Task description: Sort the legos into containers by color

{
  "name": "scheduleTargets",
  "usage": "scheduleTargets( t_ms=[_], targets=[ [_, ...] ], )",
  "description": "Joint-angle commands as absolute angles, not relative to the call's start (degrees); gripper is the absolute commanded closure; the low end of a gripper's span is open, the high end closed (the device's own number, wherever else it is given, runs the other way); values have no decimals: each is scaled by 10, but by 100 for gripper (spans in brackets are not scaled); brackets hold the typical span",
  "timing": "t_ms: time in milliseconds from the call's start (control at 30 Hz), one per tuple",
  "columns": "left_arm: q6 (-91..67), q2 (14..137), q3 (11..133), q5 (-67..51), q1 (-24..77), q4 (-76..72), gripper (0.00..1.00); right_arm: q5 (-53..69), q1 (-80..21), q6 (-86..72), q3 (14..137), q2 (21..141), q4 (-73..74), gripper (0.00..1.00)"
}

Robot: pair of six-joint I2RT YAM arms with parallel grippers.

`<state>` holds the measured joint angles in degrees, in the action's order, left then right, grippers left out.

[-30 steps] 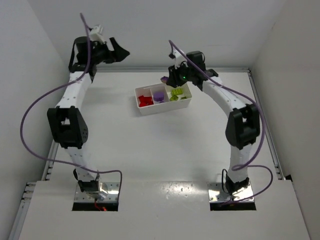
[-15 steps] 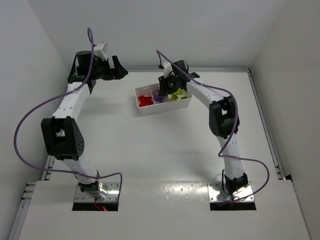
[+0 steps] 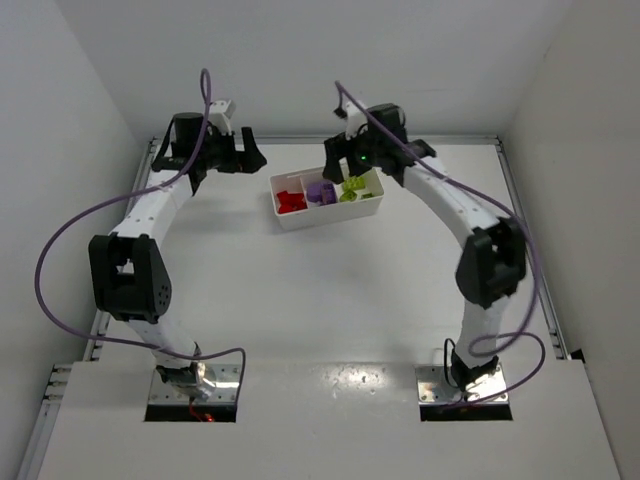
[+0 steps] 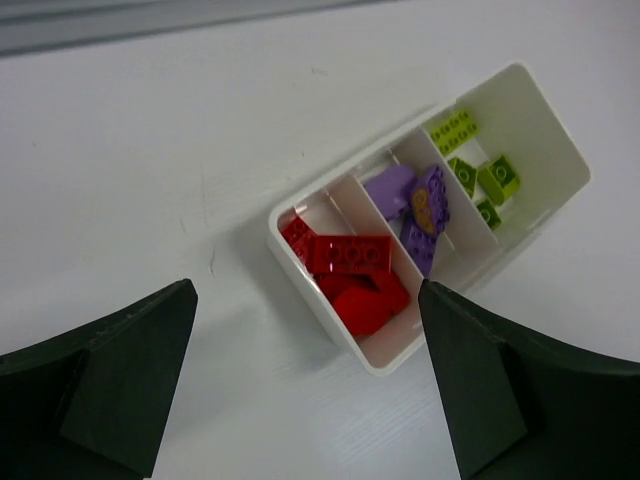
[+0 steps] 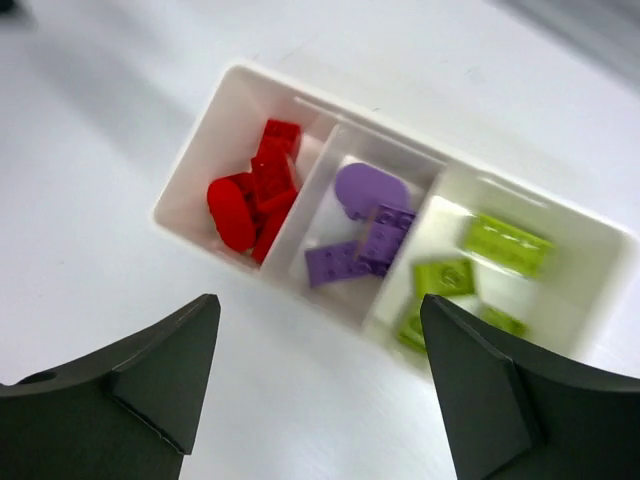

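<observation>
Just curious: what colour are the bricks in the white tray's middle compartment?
Purple plastic bricks; clearest in right wrist view.

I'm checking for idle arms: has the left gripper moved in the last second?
Yes. In the top view the left gripper has shifted right and down the picture, toward the white tray, which has stayed put.

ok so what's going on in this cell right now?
Two arms are sorting lego bricks by color into a white tray. The left arm hovers to the left of it and the right arm over it, jaws open and empty. The red bricks lie in one end compartment, the purple bricks in the middle and the lime green bricks in the other end. No brick shows outside the tray, so the sort looks done.
</observation>
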<state>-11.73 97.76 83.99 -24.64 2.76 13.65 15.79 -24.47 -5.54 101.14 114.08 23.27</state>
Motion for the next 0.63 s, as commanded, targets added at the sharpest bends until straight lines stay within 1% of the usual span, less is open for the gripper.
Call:
scheduleTargets(
  t_ms=[0,67,100,133,200,233,367,467,600],
  targets=[
    [-110,930,790,-228,47,135,0,95,-197,-47,912,996,192,17],
    [-105,916,760,-220,53,130,0,78,-172,-47,847,948,186,17],
    [-105,907,745,-208,53,121,0,63,-157,-52,813,902,172,16],
    [-112,899,728,-198,53,113,0,63,-142,-52,751,882,172,15],
    [-126,887,687,-173,53,105,0,57,-95,-65,690,844,150,15],
    [-131,882,676,-164,53,100,0,57,-79,-65,633,826,143,15],
    [-150,860,608,-126,53,62,0,83,-2,-92,502,753,95,15],
    [-144,853,585,-118,53,54,0,107,22,-98,469,730,82,15],
    [-139,847,572,-105,53,47,0,124,40,-104,459,722,82,15]
  ],
)
